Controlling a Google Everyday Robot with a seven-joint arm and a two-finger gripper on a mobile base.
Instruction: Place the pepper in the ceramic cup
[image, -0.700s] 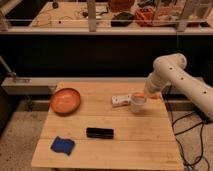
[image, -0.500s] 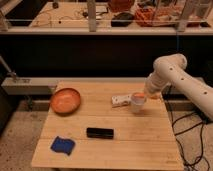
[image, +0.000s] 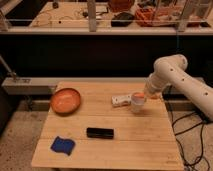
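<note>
The small white ceramic cup (image: 138, 104) stands on the wooden table (image: 125, 145), right of centre. The orange-red pepper (image: 138, 95) shows as a small orange patch right at the cup's rim, partly hidden by it. My gripper (image: 145, 95) is at the end of the white arm, which reaches in from the right. The gripper sits just above the cup's right edge and touches or almost touches the pepper. I cannot tell whether the pepper is held or rests in the cup.
A flat white rectangular object (image: 119, 101) lies just left of the cup. A large orange bowl (image: 65, 100) is at the table's left. A black bar-shaped object (image: 100, 132) and a blue cloth (image: 62, 145) lie toward the front. Cables run on the floor at right.
</note>
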